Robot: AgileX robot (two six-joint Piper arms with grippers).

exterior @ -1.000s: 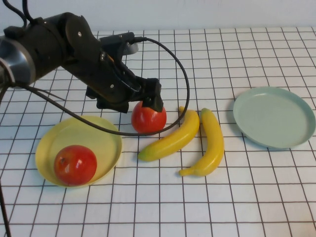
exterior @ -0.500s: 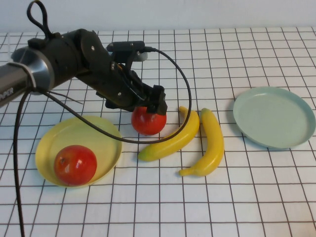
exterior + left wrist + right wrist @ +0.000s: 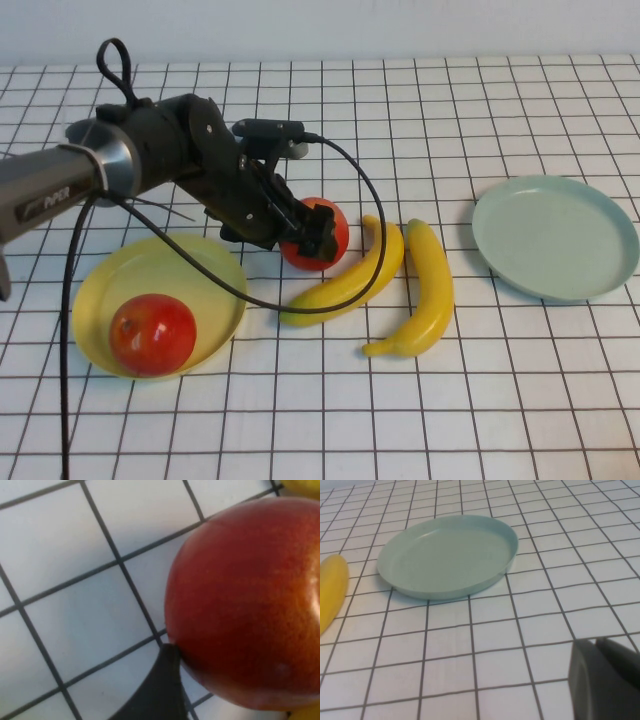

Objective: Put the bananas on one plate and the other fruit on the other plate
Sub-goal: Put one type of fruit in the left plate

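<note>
My left gripper (image 3: 310, 238) is open around a red apple (image 3: 322, 222) beside the yellow plate (image 3: 215, 262), close to the table. In the left wrist view the apple (image 3: 245, 605) fills much of the right half of the picture and one dark fingertip (image 3: 167, 655) touches its side. The other red apple (image 3: 152, 333) lies on the yellow plate. Two yellow bananas (image 3: 350, 282) (image 3: 430, 290) lie side by side on the table, just right of the apple at my left gripper. The pale blue-green plate (image 3: 555, 237) is empty at the right. My right gripper (image 3: 595, 642) is out of the high view; it hovers near the blue-green plate (image 3: 447, 555) with its fingers together.
The table is a white cloth with a black grid. The left arm's black cable (image 3: 365, 200) loops across the left banana. A banana's end (image 3: 331, 590) shows at the edge of the right wrist view.
My left arm has sunk lower and stretched out. The gripper and the apple in it have shifted a little to the right, towards the bananas.
</note>
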